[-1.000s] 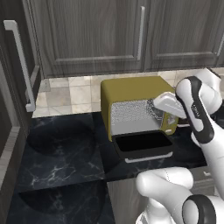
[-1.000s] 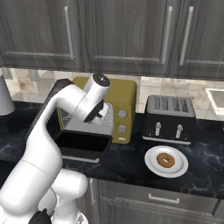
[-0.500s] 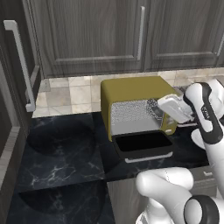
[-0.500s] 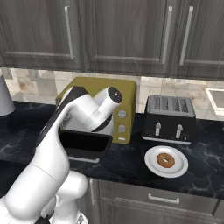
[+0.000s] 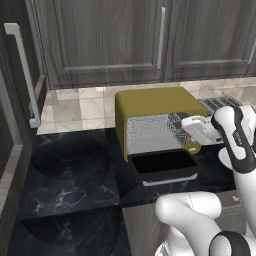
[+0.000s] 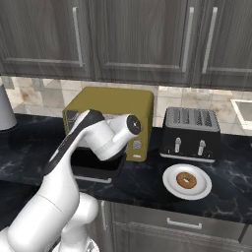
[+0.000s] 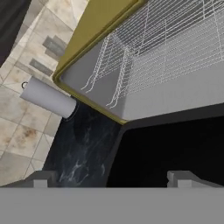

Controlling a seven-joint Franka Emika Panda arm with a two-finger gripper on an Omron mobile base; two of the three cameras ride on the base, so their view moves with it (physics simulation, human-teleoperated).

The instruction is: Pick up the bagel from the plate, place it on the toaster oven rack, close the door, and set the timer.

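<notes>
The mustard-yellow toaster oven [image 5: 152, 102] [image 6: 113, 101] stands on the counter with its door [image 5: 161, 164] [image 7: 175, 148] folded down flat. The silvery wire rack [image 5: 149, 131] [image 7: 175, 48] sits inside the cavity with nothing on it. My gripper [image 5: 177, 121] [image 7: 111, 179] hovers at the right of the oven's opening, above the door, with its jaws open and nothing between them. The bagel [image 6: 186, 180] lies on the white plate [image 6: 168, 182] to the right, in front of the black toaster, well away from the gripper.
A black slot toaster [image 6: 191, 134] stands right of the oven, behind the plate. A grey cylinder [image 7: 48, 98] [image 6: 5, 106] stands on the counter left of the oven. Dark cabinets hang above the tiled backsplash, and the black marble counter [image 5: 75, 175] runs to the left.
The arm has swung to the right across the oven's front, carrying the hand towards the oven's right side. The jaws stayed open. Bagel, plate and door have not moved.
</notes>
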